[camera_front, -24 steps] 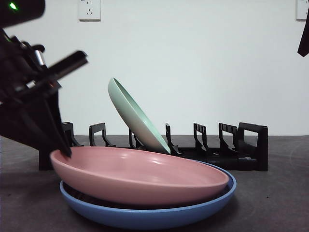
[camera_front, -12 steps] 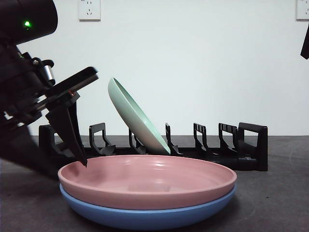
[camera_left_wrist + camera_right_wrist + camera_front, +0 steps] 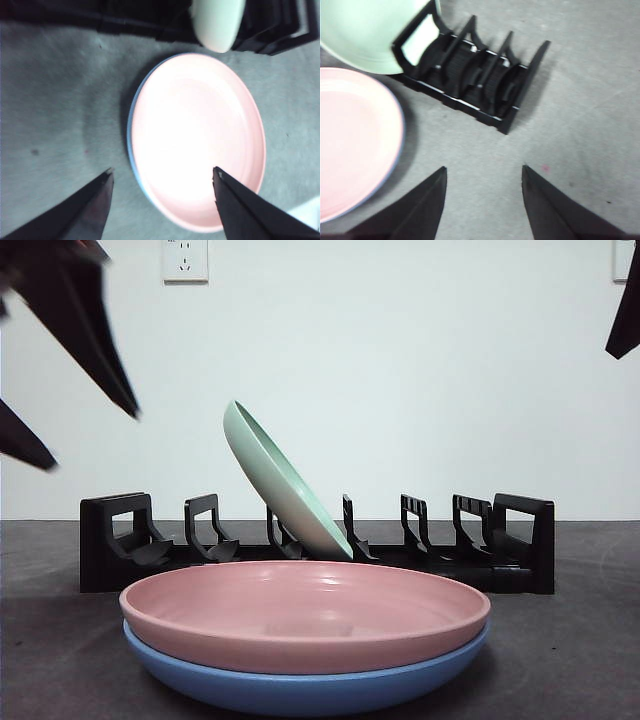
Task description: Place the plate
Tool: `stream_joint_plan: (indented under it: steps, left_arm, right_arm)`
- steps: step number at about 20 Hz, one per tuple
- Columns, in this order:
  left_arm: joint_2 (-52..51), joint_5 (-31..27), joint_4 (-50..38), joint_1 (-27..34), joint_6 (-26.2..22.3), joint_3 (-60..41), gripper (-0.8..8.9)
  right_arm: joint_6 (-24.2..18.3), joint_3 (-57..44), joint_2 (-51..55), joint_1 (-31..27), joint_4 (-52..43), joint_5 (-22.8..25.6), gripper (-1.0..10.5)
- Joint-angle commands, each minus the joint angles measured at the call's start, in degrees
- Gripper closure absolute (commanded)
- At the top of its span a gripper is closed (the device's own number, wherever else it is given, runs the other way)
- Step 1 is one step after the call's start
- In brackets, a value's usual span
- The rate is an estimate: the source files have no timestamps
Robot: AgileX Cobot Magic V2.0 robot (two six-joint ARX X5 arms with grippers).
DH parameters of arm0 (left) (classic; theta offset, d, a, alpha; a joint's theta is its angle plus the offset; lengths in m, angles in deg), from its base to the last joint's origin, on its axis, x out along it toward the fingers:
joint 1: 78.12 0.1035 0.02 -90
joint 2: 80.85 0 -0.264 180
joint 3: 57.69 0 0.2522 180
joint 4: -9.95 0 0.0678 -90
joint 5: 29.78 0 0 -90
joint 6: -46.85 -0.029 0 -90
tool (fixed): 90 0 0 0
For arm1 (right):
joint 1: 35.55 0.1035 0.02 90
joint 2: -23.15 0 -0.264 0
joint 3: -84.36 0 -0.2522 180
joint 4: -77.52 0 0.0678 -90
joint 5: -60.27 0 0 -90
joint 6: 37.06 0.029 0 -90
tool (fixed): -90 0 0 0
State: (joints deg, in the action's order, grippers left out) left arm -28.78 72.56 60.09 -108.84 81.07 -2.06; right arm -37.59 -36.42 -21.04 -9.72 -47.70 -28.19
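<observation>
Nearer arm: left gripper [image 3: 160, 180], spread wide and empty, above pink plate [image 3: 197, 140].
Right gripper [image 3: 482, 172]: spread apart, empty, over bare table.
Plate: flat on blue plate [image 3: 300, 685], before the rack.

A plain white wall [image 3: 420, 370] stood behind a dark grey table [image 3: 580, 640]. Two white power sockets [image 3: 185, 260] sat high on the wall.

Front camera sits low at table height, close up, facing the far wall across the pink plate [image 3: 305, 615]. Left wrist camera looks straight down on that plate [image 3: 197, 140]. Right wrist camera looks down further right, sharing the plate's edge [image 3: 355, 145] and rack [image 3: 470, 75].
</observation>
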Motion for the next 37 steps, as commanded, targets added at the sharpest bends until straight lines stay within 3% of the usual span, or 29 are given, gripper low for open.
stream_joint_plan:
  steps: [1, 5, 9, 17, 21, 26, 31, 37]
  left_arm:
    - [-5.7, 0.1, 4.2, 1.5, -7.9, 0.9, 5.01]
    - [-17.4, -4.1, 15.1, 5.9, -16.1, 0.9, 5.01]
    - [-28.2, -7.1, 22.0, 8.9, -18.5, 0.9, 5.01]
    - [-32.8, -7.1, 22.5, 9.4, -14.0, 1.3, 5.01]
    - [-32.3, -7.1, 22.0, 9.4, -12.1, 2.3, 5.01]
    - [-31.8, -7.0, 21.9, 9.4, -9.0, 4.5, 5.01]
    - [-31.8, -7.0, 21.9, 9.4, -8.1, 5.7, 5.01]
    - [-31.7, -7.0, 21.9, 9.4, -8.2, 5.8, 5.01]
  right_arm:
    - [2.1, 0.3, -0.3, 0.3, -0.3, -1.6, 7.1]
    - [4.3, 0.4, -2.9, 0.3, -1.4, -8.2, 7.1]
    - [6.6, 3.5, -11.7, 2.8, -3.4, -13.7, 7.1]
    - [8.1, 27.8, -37.4, 13.2, -4.5, -13.7, 7.1]
    - [8.4, 40.7, -49.2, 15.7, -4.4, -13.7, 7.1]
    - [12.3, 53.6, -60.2, 17.0, -3.1, -13.7, 7.1]
    - [15.6, 60.7, -66.0, 17.6, -1.1, -13.5, 7.1]
    - [16.7, 61.0, -68.4, 17.6, -0.5, -13.3, 7.1]
